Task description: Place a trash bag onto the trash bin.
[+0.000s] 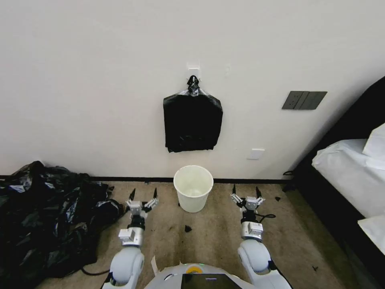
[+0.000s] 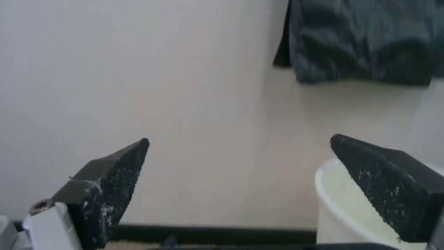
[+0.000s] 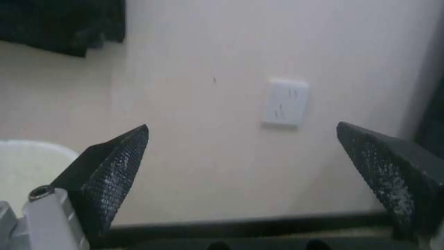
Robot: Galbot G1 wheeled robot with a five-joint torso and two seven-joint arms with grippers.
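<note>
- left gripper [image 1: 143,194]: fingers wide apart, empty, low beside trash bin [image 1: 193,188]
- right gripper [image 1: 246,190]: same, other side
- black bundle [image 1: 192,122] hanging on wall above bin

Bin [image 1: 193,188], centre frame: smooth cream plastic, slight sheen. Bundle [image 1: 192,122] above it: thin black plastic, creased, dull gloss. Heap [image 1: 48,216], lower left: glossier black film, crumpled. Carpet [image 1: 216,237]: matt tan, rough pile. Left gripper [image 1: 143,194] w/ finger pads [image 2: 118,180]: black, cross-hatched, scuffed white.
</note>
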